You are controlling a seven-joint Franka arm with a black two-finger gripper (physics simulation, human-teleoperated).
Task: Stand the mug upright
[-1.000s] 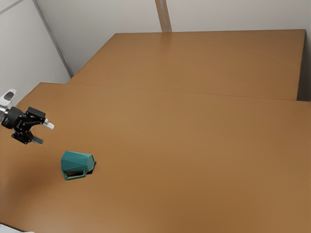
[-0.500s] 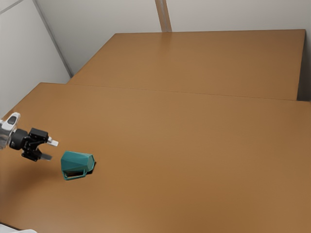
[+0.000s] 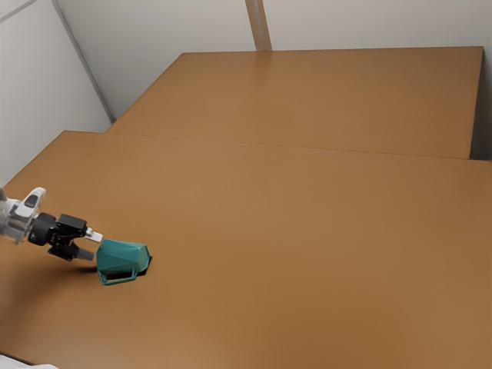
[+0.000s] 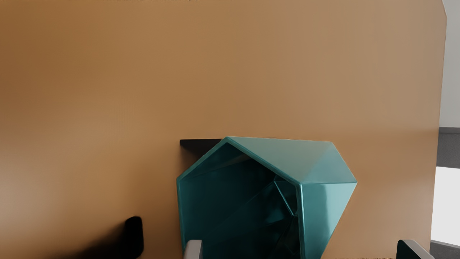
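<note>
The black two-finger gripper was open, one pale fingertip in line with the mouth of the glossy teal, faceted mug, the other out beyond its wall. Advanced so off-centre, a finger could have caught the rim and shoved the mug, or entered it and pinched a single wall, letting it swing when lifted. The hollow, as far as it showed, held nothing. The mug lay sideways on the smooth brown table, base pointing away from the gripper.
</note>
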